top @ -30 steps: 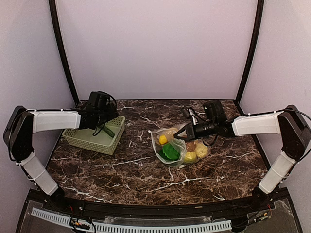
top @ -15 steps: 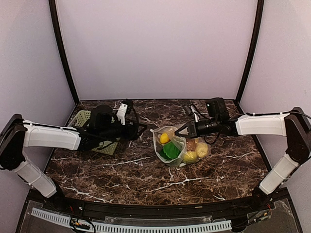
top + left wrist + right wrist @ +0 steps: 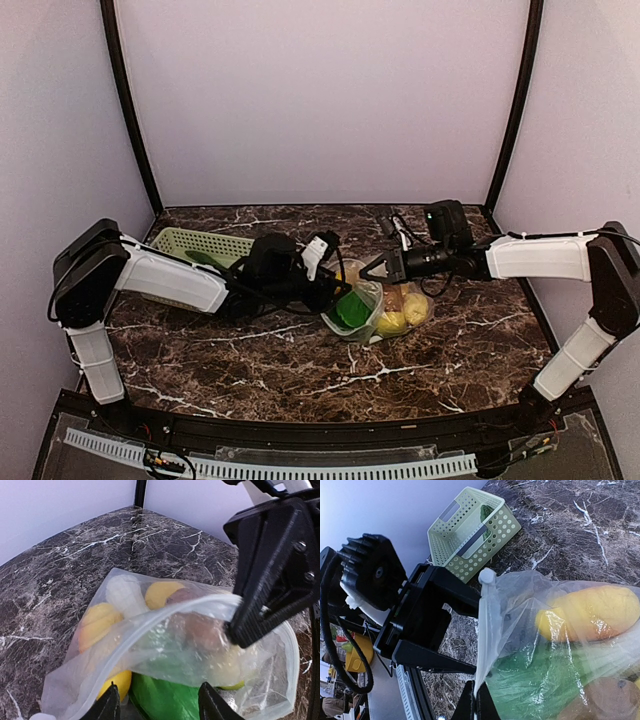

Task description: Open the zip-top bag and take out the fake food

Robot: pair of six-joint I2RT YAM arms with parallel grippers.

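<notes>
My right gripper (image 3: 366,272) is clamped on the upper rim of the zip-top bag (image 3: 388,303), in the middle of the marble table (image 3: 300,365). My left gripper (image 3: 160,706) sits at the bag's mouth, fingers spread and gripping nothing. The fake food (image 3: 352,311) lies inside the bag: yellow, green and brownish pieces. A pale green basket (image 3: 190,242) stands behind my left arm.

At nine and three o'clock, the left arm (image 3: 165,282) and right arm (image 3: 535,257) are clad in white moulded shells between rounded black joints. Black cables (image 3: 404,234) are looped at the wrists. The black angular right gripper (image 3: 234,630) is studded with small round screws (image 3: 299,545).
</notes>
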